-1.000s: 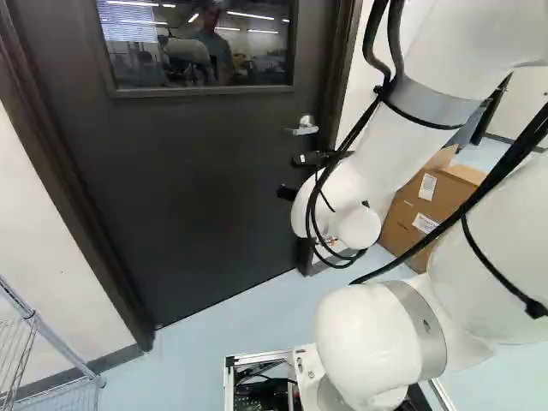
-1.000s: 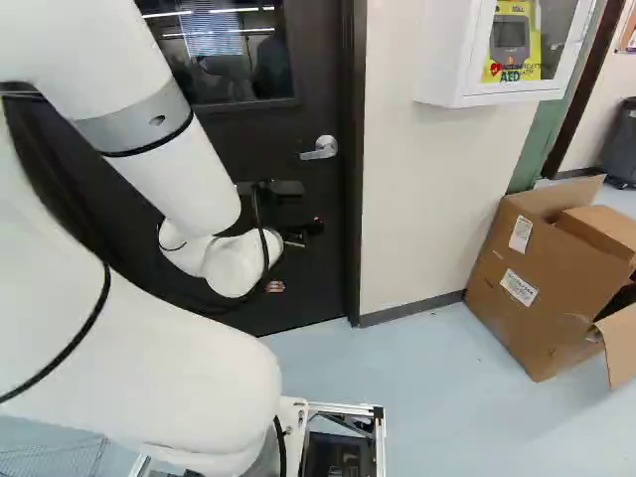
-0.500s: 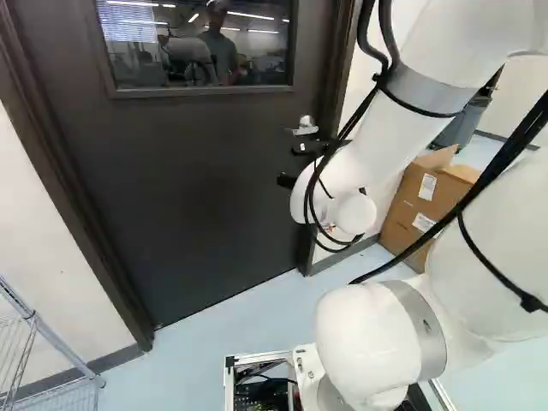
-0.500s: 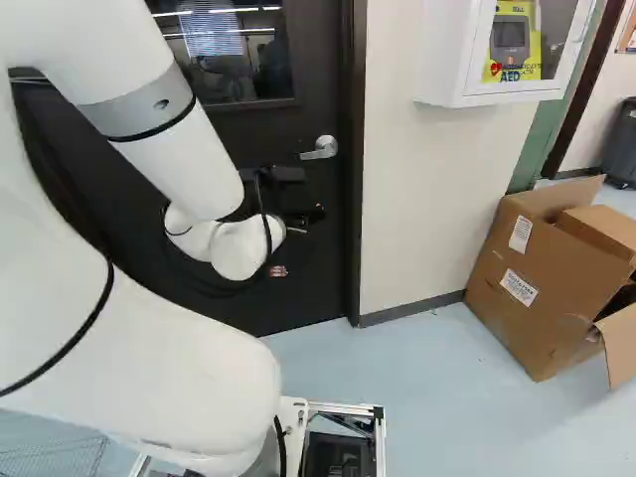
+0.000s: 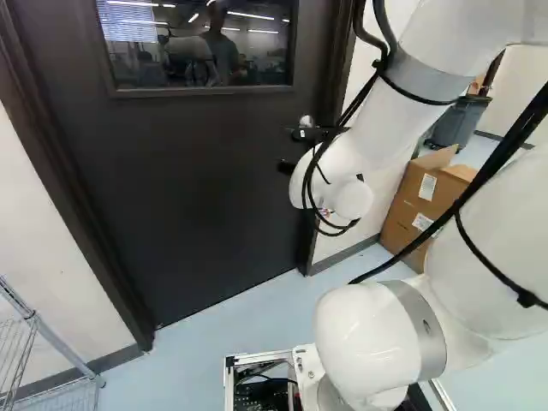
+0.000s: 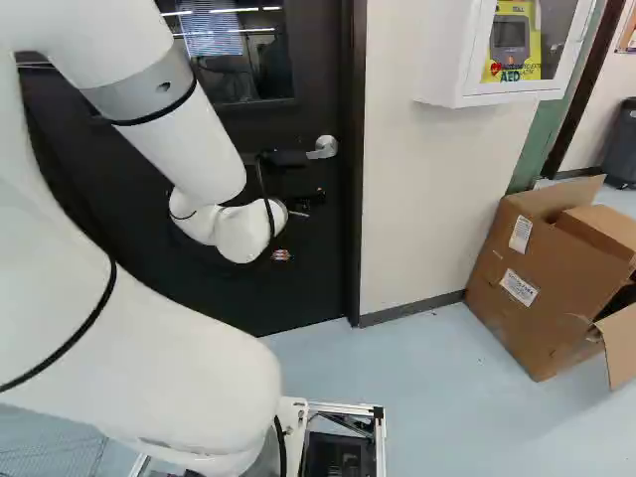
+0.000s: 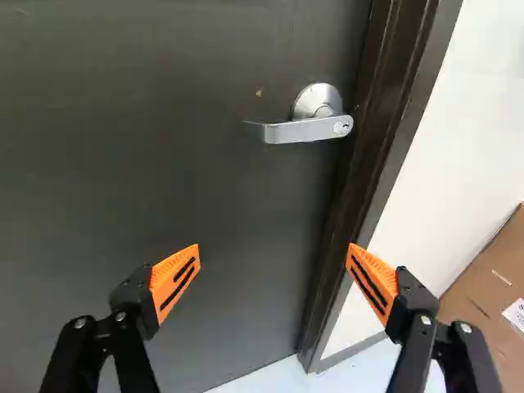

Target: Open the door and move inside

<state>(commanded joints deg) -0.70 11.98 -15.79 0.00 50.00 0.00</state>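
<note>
While gripper (image 5: 288, 151) gapes nr door handle (image 7: 307, 129), cardbd box (image 6: 497, 318) by wall (image 6: 427, 199) has printed lbls (image 6: 518, 287).

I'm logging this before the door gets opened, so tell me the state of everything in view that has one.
Door, closed.
Door handle, level, ungripped.
Tool, open, holding nothing.
Arm, bent, reaching toward the door.
Cardboard box, flaps open.
Wall cabinet, looks shut, top out of view.

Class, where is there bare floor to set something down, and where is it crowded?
Bare floor lies between the cardboard box, the baseboard and the base's metal frame. It is crowded before the door, where the arm and its open jaws stand near the lever handle.
</note>
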